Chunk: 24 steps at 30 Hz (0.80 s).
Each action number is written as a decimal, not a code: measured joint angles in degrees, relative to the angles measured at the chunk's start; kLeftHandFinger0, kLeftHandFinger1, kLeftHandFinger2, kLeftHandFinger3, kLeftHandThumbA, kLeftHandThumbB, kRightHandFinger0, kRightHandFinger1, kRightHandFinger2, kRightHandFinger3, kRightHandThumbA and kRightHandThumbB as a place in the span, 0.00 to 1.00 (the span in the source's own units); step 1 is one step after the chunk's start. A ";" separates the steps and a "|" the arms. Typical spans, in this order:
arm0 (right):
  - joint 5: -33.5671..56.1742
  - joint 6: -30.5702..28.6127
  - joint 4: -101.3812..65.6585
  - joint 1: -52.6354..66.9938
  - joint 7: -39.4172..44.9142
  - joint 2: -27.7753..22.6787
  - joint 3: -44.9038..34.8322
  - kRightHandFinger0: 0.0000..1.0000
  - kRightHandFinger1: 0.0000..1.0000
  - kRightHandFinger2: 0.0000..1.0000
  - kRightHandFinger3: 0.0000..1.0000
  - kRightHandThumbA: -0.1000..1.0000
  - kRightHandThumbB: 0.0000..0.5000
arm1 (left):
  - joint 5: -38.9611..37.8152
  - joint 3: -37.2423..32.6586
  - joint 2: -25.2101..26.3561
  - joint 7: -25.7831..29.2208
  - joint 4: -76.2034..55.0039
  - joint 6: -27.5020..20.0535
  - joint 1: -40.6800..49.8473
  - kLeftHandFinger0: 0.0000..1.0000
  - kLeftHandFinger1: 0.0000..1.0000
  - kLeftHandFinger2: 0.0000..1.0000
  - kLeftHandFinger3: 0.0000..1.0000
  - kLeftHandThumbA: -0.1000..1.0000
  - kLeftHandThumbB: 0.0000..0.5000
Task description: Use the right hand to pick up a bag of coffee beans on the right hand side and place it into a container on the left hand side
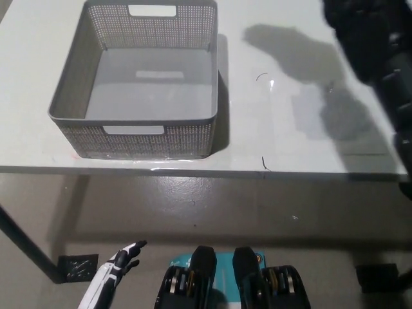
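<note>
The grey mesh basket stands on the left part of the white table, and nothing lies in it. My black right arm is raised at the picture's top right and fills that corner. No coffee bag shows anywhere in this view, and I cannot make out what the right hand holds. The arm's shadow falls on the table to the right of the basket. My white left hand rests low at the bottom left, below the table's edge, open with nothing in it.
The table's front edge runs across the picture at mid-height, with grey floor below it. A dark table leg slants at the lower left. Small dark marks dot the table between the basket and the arm.
</note>
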 measured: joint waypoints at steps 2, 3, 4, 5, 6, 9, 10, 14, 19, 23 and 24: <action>0.18 -0.01 0.02 -0.20 -0.06 2.23 -0.31 0.00 0.31 0.80 0.89 0.00 0.35 | 0.03 -0.08 -0.01 0.00 0.02 0.00 0.12 1.00 1.00 1.00 1.00 1.00 0.39; 0.21 -0.01 0.03 -0.22 -0.13 3.34 -0.37 0.00 0.29 0.79 0.87 0.00 0.34 | 0.05 -0.12 -0.01 0.00 0.06 0.00 0.12 1.00 1.00 1.00 1.00 1.00 0.37; 0.22 -0.01 0.03 -0.23 -0.16 4.12 -0.39 0.00 0.27 0.78 0.86 0.00 0.32 | 0.05 -0.15 -0.02 0.00 0.08 0.00 0.11 1.00 1.00 1.00 1.00 1.00 0.35; 0.22 -0.02 0.04 -0.23 -0.19 4.67 -0.41 0.00 0.26 0.76 0.85 0.00 0.30 | 0.05 -0.17 -0.02 0.00 0.08 0.00 0.10 1.00 1.00 1.00 1.00 1.00 0.34; 0.24 -0.02 0.07 -0.22 -0.34 6.07 -0.46 0.00 0.26 0.76 0.85 0.00 0.30 | 0.05 -0.20 -0.02 -0.01 0.08 0.00 0.12 1.00 1.00 1.00 1.00 1.00 0.34; 0.27 -0.01 0.14 -0.21 -0.76 8.02 -0.58 0.00 0.29 0.77 0.90 0.00 0.31 | 0.05 -0.27 -0.03 -0.01 0.07 0.00 0.20 1.00 1.00 1.00 1.00 1.00 0.33; 0.29 -0.01 0.18 -0.20 -0.96 8.94 -0.62 0.00 0.32 0.78 0.94 0.00 0.29 | 0.05 -0.32 -0.04 -0.01 0.06 0.00 0.27 1.00 1.00 1.00 1.00 1.00 0.34; 0.31 -0.02 0.90 -0.04 -1.80 11.43 -0.64 0.00 0.35 0.79 0.96 0.00 0.28 | 0.05 -0.67 -0.09 -0.11 -0.02 0.00 0.53 1.00 1.00 1.00 1.00 1.00 0.32; 0.45 -0.20 3.49 0.15 -2.20 13.03 -0.69 0.00 0.42 0.80 0.92 0.00 0.33 | 0.01 -0.81 -0.09 -0.36 0.02 0.00 0.41 1.00 1.00 1.00 1.00 1.00 0.33; 0.42 -0.16 5.77 1.03 -2.51 13.62 -0.50 0.00 0.39 0.82 0.86 0.00 0.38 | -0.01 -0.83 -0.09 -0.43 0.00 0.00 0.39 1.00 1.00 1.00 1.00 1.00 0.31; 0.34 -0.13 6.49 1.52 -2.70 13.66 -0.24 0.00 0.37 0.81 0.84 0.00 0.38 | -0.09 -0.82 -0.09 -0.47 -0.01 0.00 0.39 1.00 1.00 1.00 1.00 1.00 0.31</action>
